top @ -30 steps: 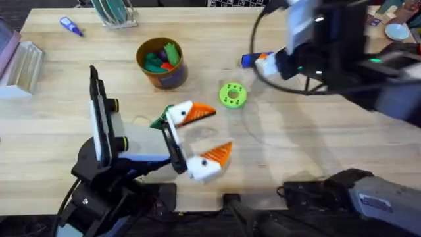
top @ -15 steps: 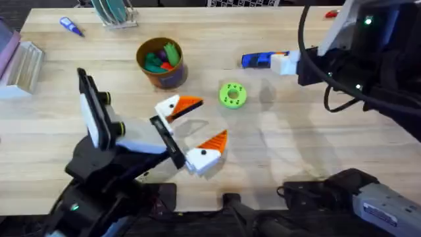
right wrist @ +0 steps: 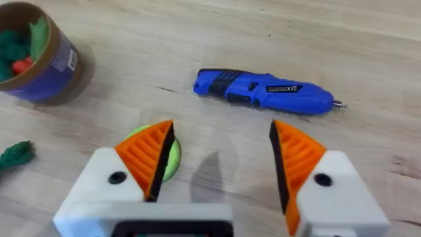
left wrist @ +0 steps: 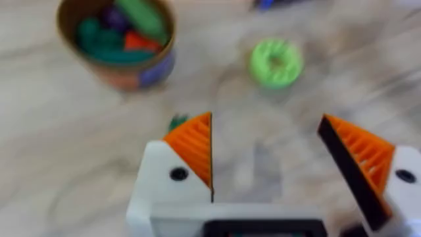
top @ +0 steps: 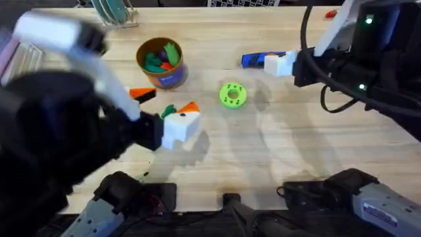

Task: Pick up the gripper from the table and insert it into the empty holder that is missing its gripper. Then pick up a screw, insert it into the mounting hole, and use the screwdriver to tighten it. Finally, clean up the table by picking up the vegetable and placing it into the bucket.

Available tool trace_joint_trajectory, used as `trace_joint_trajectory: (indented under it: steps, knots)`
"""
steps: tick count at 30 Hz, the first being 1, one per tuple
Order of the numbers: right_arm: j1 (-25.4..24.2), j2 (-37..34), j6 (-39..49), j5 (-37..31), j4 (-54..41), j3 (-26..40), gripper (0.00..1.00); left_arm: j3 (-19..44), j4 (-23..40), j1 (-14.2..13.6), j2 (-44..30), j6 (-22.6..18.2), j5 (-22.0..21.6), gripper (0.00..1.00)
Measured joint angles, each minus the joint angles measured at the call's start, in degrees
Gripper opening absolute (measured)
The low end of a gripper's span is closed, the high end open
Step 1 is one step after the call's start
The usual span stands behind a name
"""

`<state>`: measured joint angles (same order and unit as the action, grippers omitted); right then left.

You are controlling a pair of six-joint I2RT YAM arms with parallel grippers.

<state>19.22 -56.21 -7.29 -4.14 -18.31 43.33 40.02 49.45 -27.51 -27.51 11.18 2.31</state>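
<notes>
- While nothing was held, the left pincer [left wrist: 266, 155] was seen spread wide, both orange pads fitted, poised over bare bench [top: 276, 151].
- Just beside its one finger [left wrist: 191, 148], the dark-green vegetable [top: 169, 110] was seen lying on the wood; in the left wrist view it was all but hidden behind that pad.
- Farther out, the bucket [top: 160, 62] stood with toy pieces already inside, and a green disc [top: 231, 95] lay near.
- The right pincer [right wrist: 220, 161] was likewise held wide and empty, with the blue screwdriver [right wrist: 263, 89] lying beyond it.
- A miss was judged possible: the vegetable lay outside the left gap, so it could be nudged away if the fingers were brought down as aligned.
</notes>
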Motion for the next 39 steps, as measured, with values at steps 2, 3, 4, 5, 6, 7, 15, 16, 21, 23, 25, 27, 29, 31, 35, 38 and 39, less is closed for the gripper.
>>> trace_joint_trajectory:
  steps: [2,3,4,5,6,7,15,16,21,23,25,27,29,31,35,38,39]
  knots:
    - [0.00,0.00,0.00,0.14,0.00,0.00,0.864,4.86,6.32,0.00,-6.09,-1.04,-2.90,0.985]
    - [0.00,0.00,0.00,0.19,0.00,0.00,0.864,7.49,9.42,0.00,-9.46,-1.85,-4.35,0.985]
    - [0.00,0.00,0.00,0.30,0.00,0.00,0.864,9.47,11.87,0.00,-11.80,-2.55,-5.39,0.985]
    - [0.00,-0.01,0.00,0.39,0.00,0.00,0.863,11.80,14.72,0.00,-14.52,-3.26,-6.56,0.985]
    - [0.00,0.00,0.00,0.46,0.00,0.00,0.864,13.61,16.58,0.00,-16.62,-3.83,-7.48,0.985]
    - [0.00,0.00,0.00,0.55,0.00,0.00,0.863,15.32,17.83,0.00,-18.95,-4.36,-8.48,0.985]
    - [0.00,0.00,0.00,0.59,0.00,0.00,0.863,18.22,18.91,0.00,-30.64,-5.86,-11.20,0.985]
    - [0.00,0.00,0.00,0.59,0.00,0.00,0.864,18.22,18.90,0.00,-31.81,-5.90,-11.29,0.985]
    - [0.00,-0.02,0.00,0.59,0.00,0.00,0.863,18.22,19.18,0.00,-39.37,-6.30,-11.59,0.985]
    - [0.00,0.00,0.00,0.59,0.00,0.00,0.863,18.20,19.17,0.00,-41.08,-7.04,-11.61,0.985]
    - [0.00,0.00,0.00,0.59,0.00,0.00,0.864,18.08,18.23,0.00,-42.76,-8.65,-11.61,0.985]
    - [0.00,0.00,0.00,0.59,0.00,0.00,0.864,17.67,16.89,0.00,-44.37,-10.33,-11.65,0.985]
    - [0.00,0.00,0.00,0.59,0.00,0.00,0.863,16.60,15.78,0.00,-45.96,-12.05,-11.72,0.985]
    - [0.00,0.00,0.00,0.59,0.00,0.00,0.864,14.75,15.08,0.09,-47.47,-14.29,-11.89,0.985]
    - [0.00,-0.01,0.00,0.59,0.00,0.00,0.864,10.99,12.73,2.14,-49.31,-17.76,-12.00,0.985]
    - [0.00,0.00,0.00,0.59,0.00,0.00,0.863,9.45,9.71,5.73,-49.79,-18.92,-11.26,0.985]
    - [0.00,0.00,0.00,0.59,0.04,0.00,0.864,9.39,8.95,6.81,-49.79,-19.12,-10.84,0.985]
